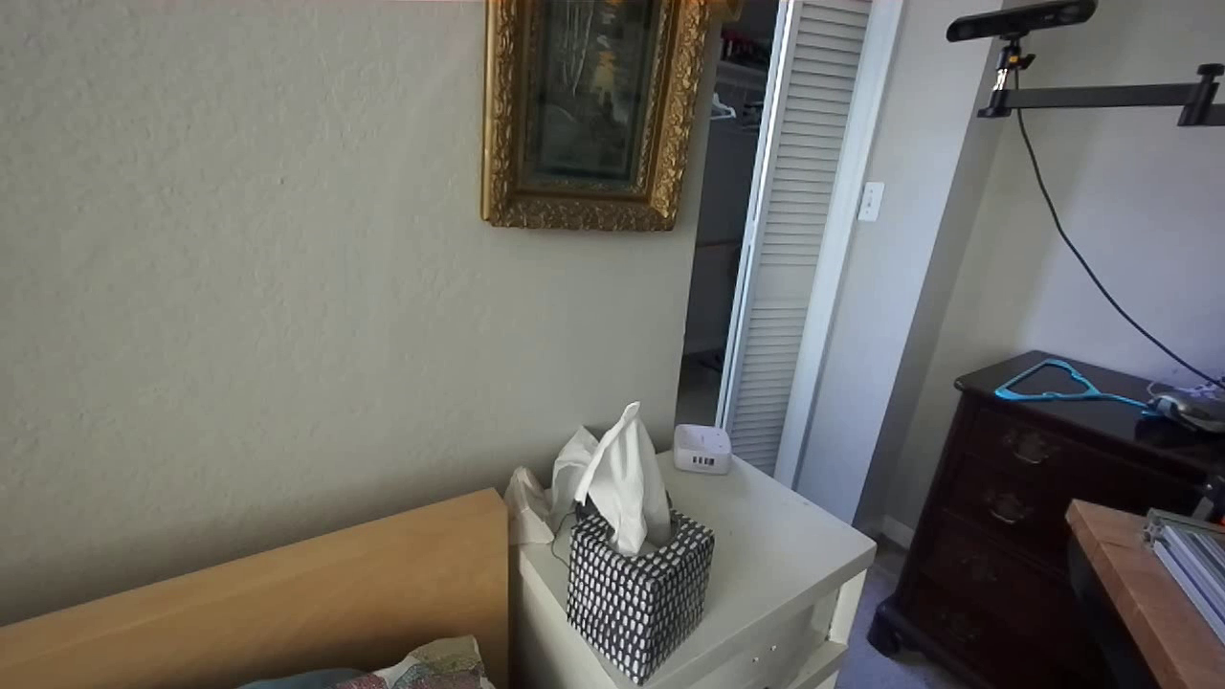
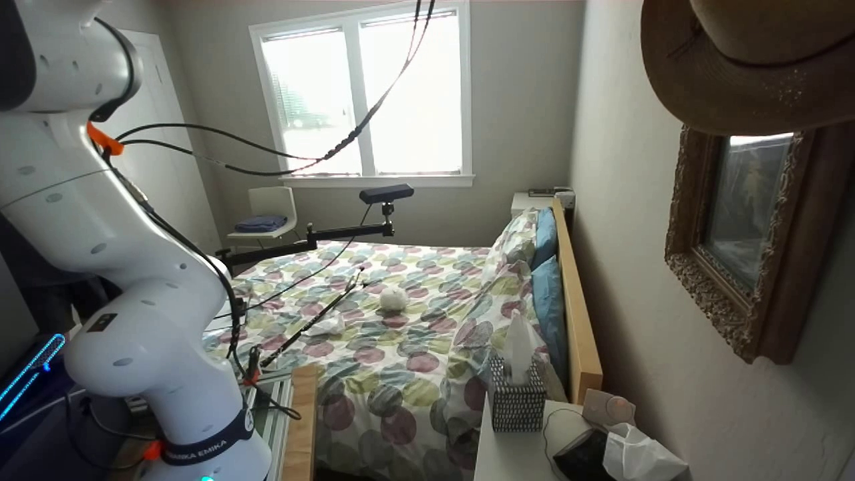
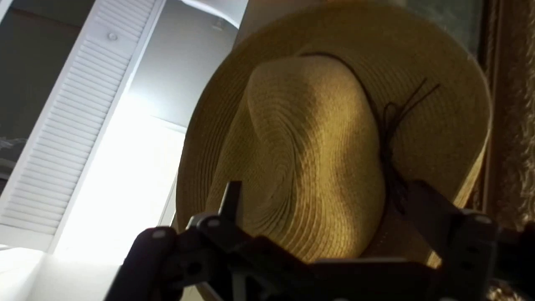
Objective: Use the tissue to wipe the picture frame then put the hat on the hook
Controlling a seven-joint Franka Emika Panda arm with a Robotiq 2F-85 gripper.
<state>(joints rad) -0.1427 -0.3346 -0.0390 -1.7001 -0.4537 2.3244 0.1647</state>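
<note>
Tan straw is the material of the wide-brimmed hat (image 3: 317,138), which has a rounded crown with a thin dark cord (image 3: 387,155), and it is situated near the picture frame (image 1: 584,211), rectangular, carved and gold, around a dark greenish-brown painting (image 1: 589,105). In an exterior view the brim (image 2: 748,110) overlaps the upper part of this frame; what supports the hat is hidden, and I cannot tell whether the brim touches the gold. In the wrist view the black claw (image 3: 326,186) has its two fingers spread wide apart, with the crown seen between them; whether a finger touches the hat, I cannot say. Well apart from the frame stands the lower part of the white robot arm (image 2: 147,234). Below the frame is the white bench (image 1: 766,541), which carries the cube-like tissue box (image 1: 612,593), patterned in black and white, with a thin white tissue (image 1: 624,478) rising from its top. On this same bench, a crumpled white paper sheet (image 2: 641,454) is on or beside a black object (image 2: 581,457), I cannot tell which. Farther from the frame, upon the bed (image 2: 374,347) with coloured circles on its white cover, lies a small crumpled white piece (image 2: 325,325). Which of these white pieces is the tissue of the task, I cannot tell.
</note>
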